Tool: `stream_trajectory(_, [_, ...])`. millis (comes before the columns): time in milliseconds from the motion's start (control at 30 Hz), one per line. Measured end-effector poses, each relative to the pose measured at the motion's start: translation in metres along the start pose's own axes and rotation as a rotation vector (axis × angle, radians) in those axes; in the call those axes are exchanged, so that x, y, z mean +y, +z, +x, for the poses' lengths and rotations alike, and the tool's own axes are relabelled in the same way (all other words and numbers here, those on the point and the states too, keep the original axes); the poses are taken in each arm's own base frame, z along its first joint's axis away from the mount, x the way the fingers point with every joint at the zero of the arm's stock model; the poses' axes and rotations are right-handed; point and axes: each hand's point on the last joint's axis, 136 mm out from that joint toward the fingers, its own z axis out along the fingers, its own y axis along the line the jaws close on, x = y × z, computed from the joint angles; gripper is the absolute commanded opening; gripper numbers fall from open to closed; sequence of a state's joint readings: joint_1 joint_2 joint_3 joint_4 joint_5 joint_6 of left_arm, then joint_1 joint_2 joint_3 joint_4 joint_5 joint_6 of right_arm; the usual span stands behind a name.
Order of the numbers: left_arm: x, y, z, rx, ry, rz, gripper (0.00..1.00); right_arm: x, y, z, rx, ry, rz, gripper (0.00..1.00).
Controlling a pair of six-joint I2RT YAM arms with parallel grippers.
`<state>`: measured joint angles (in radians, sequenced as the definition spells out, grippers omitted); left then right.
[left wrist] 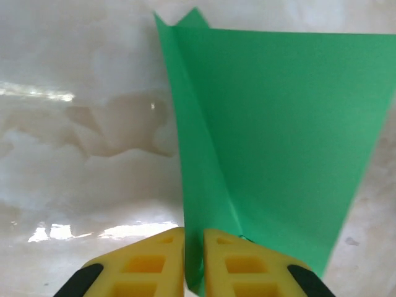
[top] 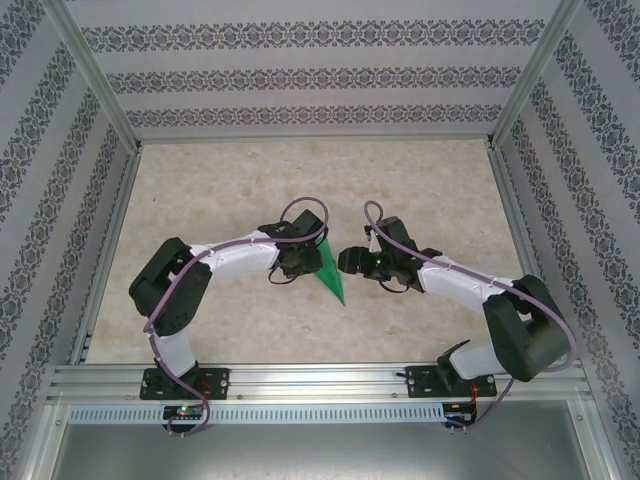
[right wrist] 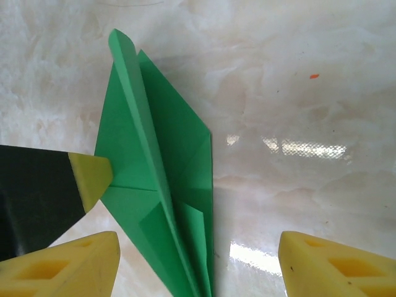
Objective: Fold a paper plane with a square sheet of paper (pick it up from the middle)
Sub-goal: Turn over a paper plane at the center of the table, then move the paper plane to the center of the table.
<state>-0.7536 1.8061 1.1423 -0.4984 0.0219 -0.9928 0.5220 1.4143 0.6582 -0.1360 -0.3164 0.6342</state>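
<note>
Now, the paper plane (top: 330,275) sits near the centre of the table (top: 200,180), between the two grippers, with its pointed tip toward the near edge. The left gripper (top: 306,262) is pinched onto it. In the left wrist view the yellow fingers (left wrist: 154,260) are nearly together, with a folded edge of the green sheet clamped in the slit between them. One broad flat panel rises beyond. The right gripper (top: 346,262) stands just beside the plane, spread wide and holding nothing. The right wrist view adds the centre crease, layered flaps and both wings, and one left fingertip (right wrist: 93,176) pressing the plane's side. Whether the plane touches the table, cannot tell.
</note>
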Motion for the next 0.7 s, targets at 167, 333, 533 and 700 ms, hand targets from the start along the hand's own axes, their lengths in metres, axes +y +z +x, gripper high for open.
stream_trajectory(167, [0.006, -0.002, 0.002, 0.003, -0.010, 0.001, 0.08, 0.002, 0.010, 0.011, 0.050, -0.014, -0.014, 0.64])
stream_trajectory(333, [0.001, -0.005, 0.000, -0.003, -0.010, 0.025, 0.07, 0.010, 0.021, 0.018, 0.093, -0.049, -0.041, 0.63])
stream_trajectory(533, [-0.001, -0.004, 0.000, -0.003, -0.009, 0.034, 0.05, 0.015, 0.035, 0.022, 0.136, -0.052, -0.080, 0.62])
stream_trajectory(700, [-0.001, -0.004, 0.000, -0.003, -0.009, 0.036, 0.05, 0.023, 0.038, 0.023, 0.144, -0.062, -0.114, 0.62])
